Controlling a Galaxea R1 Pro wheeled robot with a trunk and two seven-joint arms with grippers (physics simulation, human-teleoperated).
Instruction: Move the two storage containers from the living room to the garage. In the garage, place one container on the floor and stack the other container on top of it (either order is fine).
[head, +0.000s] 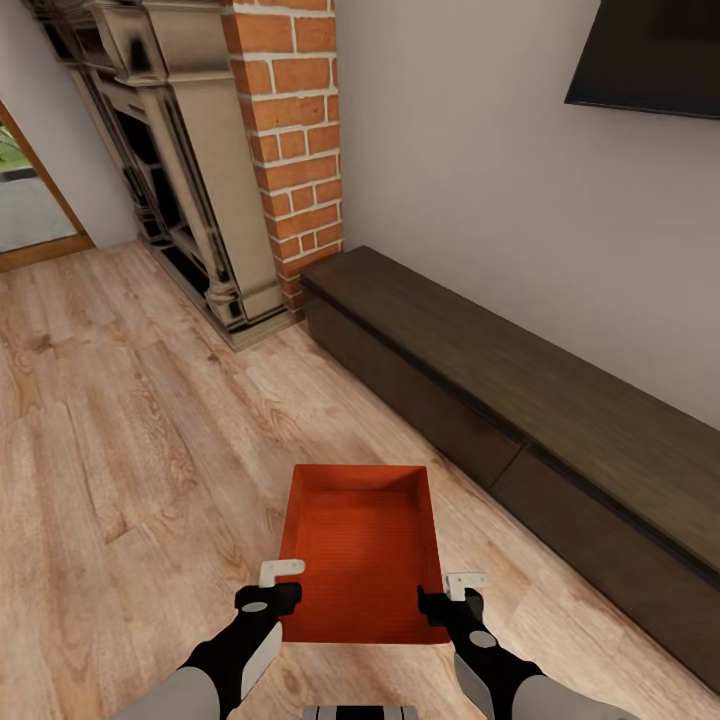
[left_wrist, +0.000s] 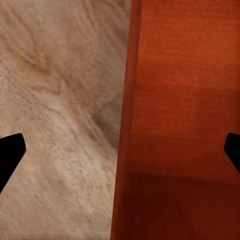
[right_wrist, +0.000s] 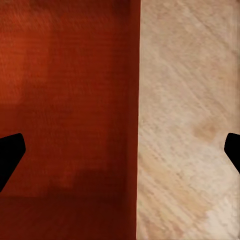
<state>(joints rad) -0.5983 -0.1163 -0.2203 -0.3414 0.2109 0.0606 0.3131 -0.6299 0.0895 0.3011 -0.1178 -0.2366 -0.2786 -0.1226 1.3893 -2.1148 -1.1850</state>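
One orange-red storage container (head: 362, 565) sits over the wood plank floor (head: 130, 450), near a dark low cabinet (head: 520, 410). Left gripper (head: 283, 585) and right gripper (head: 447, 593) each straddle a side wall, jaws wide apart. Cannot tell if they touch it.

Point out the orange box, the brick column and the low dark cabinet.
orange box (head: 362, 560): head view, on its inside bottom.
brick column (head: 295, 140): head view, on its front face.
low dark cabinet (head: 520, 390): head view, on its top surface.
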